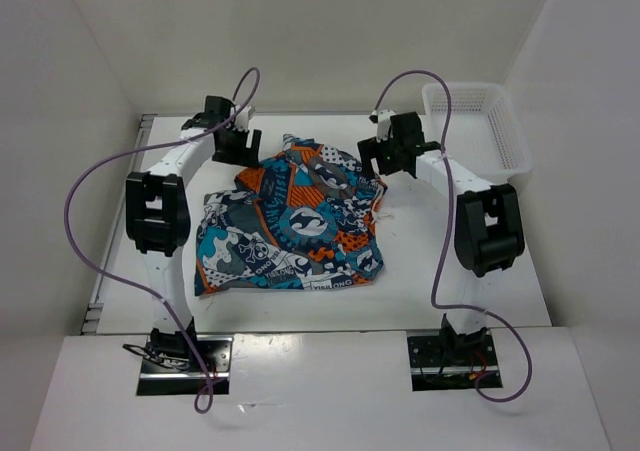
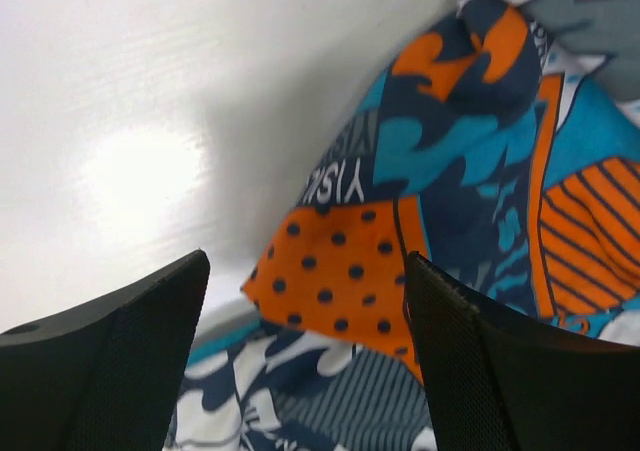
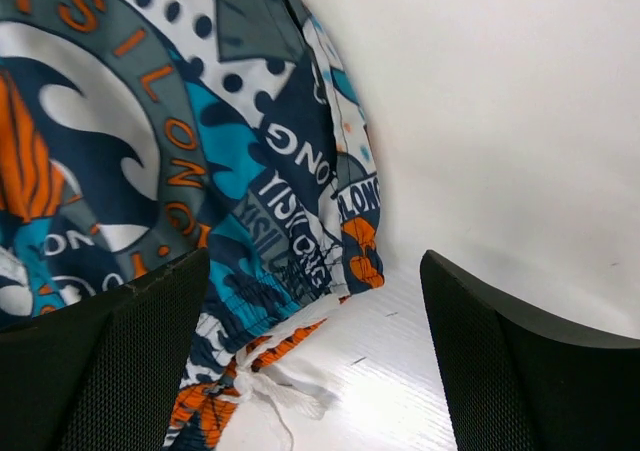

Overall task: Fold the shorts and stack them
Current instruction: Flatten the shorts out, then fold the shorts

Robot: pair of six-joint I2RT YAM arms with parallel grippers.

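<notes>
My left tool (image 2: 305, 266) and right tool (image 3: 315, 261) are hovering, jaws apart, over the far edge of the shorts (image 1: 290, 221), holding nothing; I'm judging them not yet folded, stacking undone.

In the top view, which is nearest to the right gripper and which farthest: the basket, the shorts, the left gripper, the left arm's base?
From the right gripper:
1. shorts, right beside it, on its left.
2. basket, to its right.
3. left gripper, across the shorts.
4. left arm's base, at the near edge.
</notes>
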